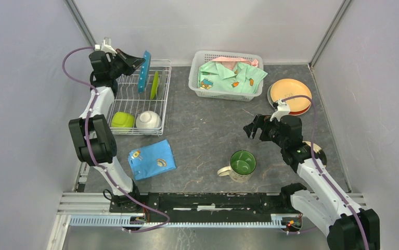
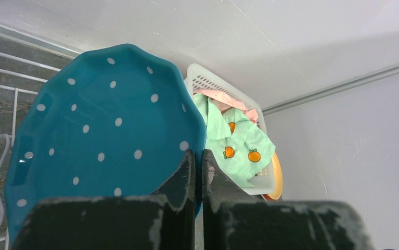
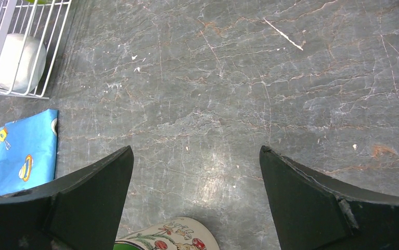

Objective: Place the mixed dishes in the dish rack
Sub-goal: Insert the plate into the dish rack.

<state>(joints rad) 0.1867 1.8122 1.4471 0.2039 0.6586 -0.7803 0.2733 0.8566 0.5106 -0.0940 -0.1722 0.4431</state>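
My left gripper [image 1: 136, 61] [image 2: 198, 156] is shut on the rim of the blue dotted scalloped plate [image 1: 145, 71] [image 2: 103, 130], holding it on edge over the back of the white wire dish rack [image 1: 129, 99]. A lime-green plate [image 1: 155, 85] stands upright in the rack beside it. At the rack's front lie a green bowl [image 1: 123, 120] and a white bowl [image 1: 148, 120] [image 3: 17, 62]. The green-lined beige mug [image 1: 241, 165] [image 3: 171, 237] stands on the table. My right gripper [image 1: 254, 129] [image 3: 197, 156] hangs open just beyond it, holding nothing.
An orange plate [image 1: 290, 92] lies on a red one at the right. The white latticed basket [image 1: 227, 73] [image 2: 223, 86] of green clothing stands at the back. A folded blue cloth [image 1: 151, 159] [image 3: 20, 151] lies in front of the rack. Grey walls close in both sides.
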